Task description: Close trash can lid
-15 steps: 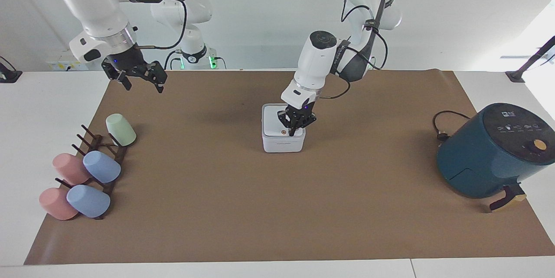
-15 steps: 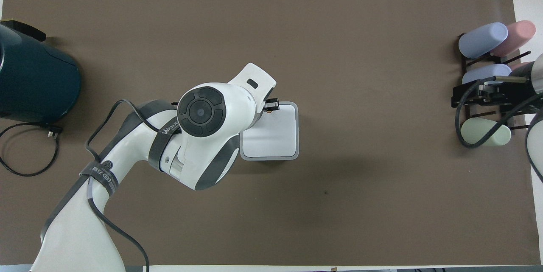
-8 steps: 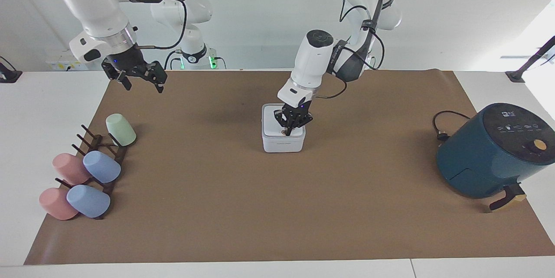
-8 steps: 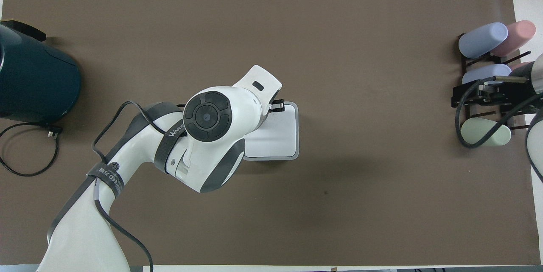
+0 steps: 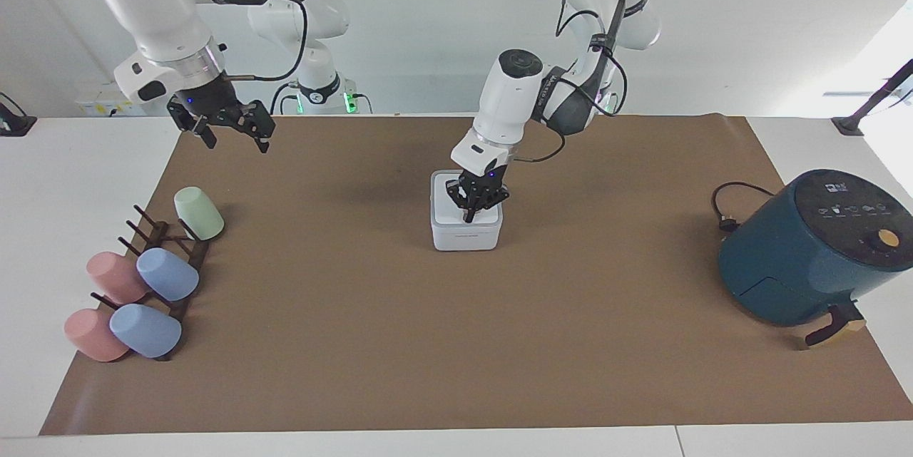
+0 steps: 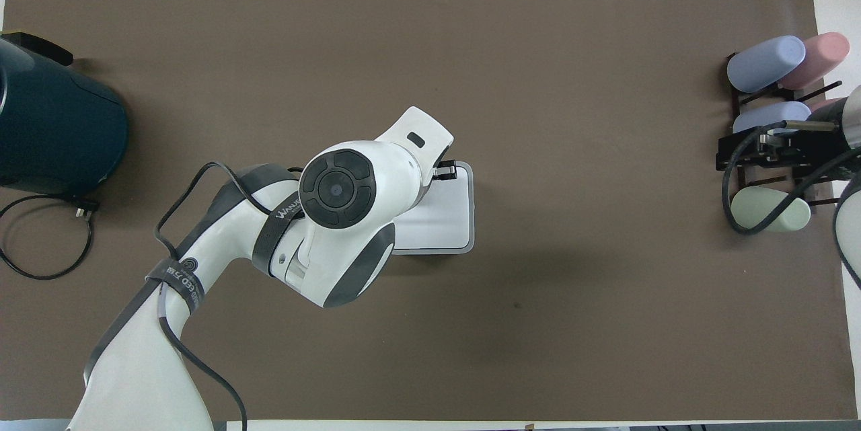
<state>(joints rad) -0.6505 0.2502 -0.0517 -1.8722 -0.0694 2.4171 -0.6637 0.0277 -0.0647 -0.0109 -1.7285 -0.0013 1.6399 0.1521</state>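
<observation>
At the right arm's end of the worktop, which is covered by a brown paper mat, a dark wooden peg rack with pastel plastic cups is seen, and the right hand is held in the air above the mat's corner near it, fingers spread and empty, as that arm waits. At the middle of the mat stands the small white boxy plastic trash can, and its flat square white plastic lid is seen lying level on the rim. The left hand is pressed down on the lid; over the last second it has slid across the lid toward the right arm's end, and the lid's orange dot, visible a second ago, is now covered. The closing is judged essentially done. The left hand's fingers are closed together. In the overhead view much of the lid is hidden beneath the left wrist. The dark teal rounded air fryer sits at the left arm's end.
</observation>
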